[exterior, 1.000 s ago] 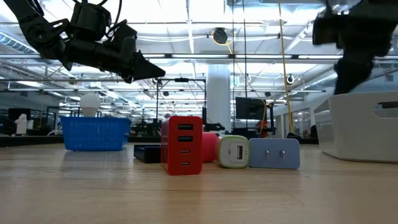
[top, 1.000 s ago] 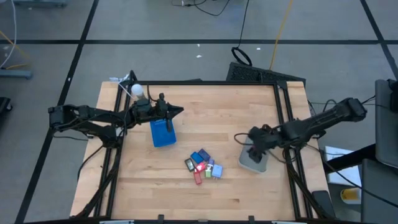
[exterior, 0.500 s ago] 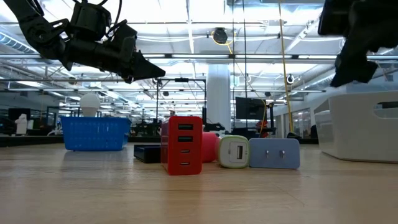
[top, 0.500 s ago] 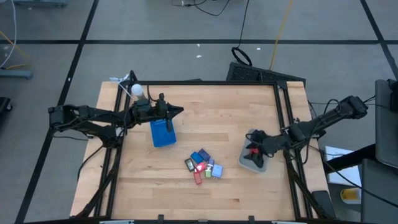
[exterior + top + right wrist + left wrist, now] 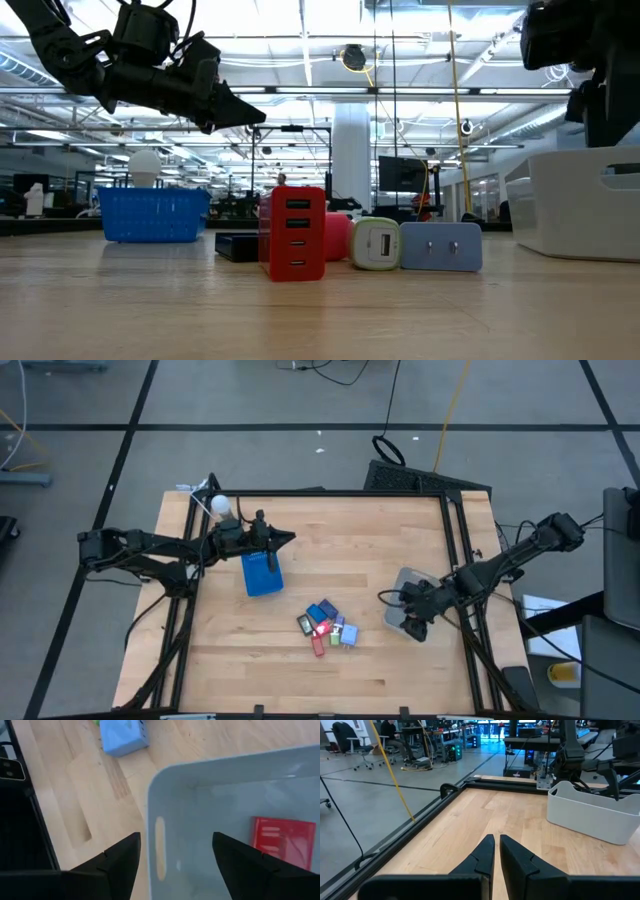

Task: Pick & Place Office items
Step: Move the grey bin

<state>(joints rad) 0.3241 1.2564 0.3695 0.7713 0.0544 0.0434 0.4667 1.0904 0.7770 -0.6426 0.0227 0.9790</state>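
The office items (image 5: 327, 627) lie in a small heap on the wood near the table's middle. In the low view they show as a red block (image 5: 298, 232), a pale green one (image 5: 377, 244), a blue one (image 5: 441, 246) and a flat black one (image 5: 238, 246). One red item (image 5: 282, 842) lies flat on the floor of the pale grey bin (image 5: 405, 612). My right gripper (image 5: 176, 836) hangs open above the bin's near corner, pointing steeply down, with nothing between its fingers. My left gripper (image 5: 287, 539) is shut and hovers just beyond the blue tray (image 5: 262, 573), holding nothing.
A black metal frame (image 5: 455, 550) runs along the table's edges. A white ball (image 5: 219, 505) sits at the far left corner. Bare wood lies between the blue tray and the bin (image 5: 590, 815). A blue item (image 5: 122, 737) lies on the wood just outside the bin.
My right gripper has moved over the bin toward the table's near edge and has tipped more steeply downward. The left arm has kept still.
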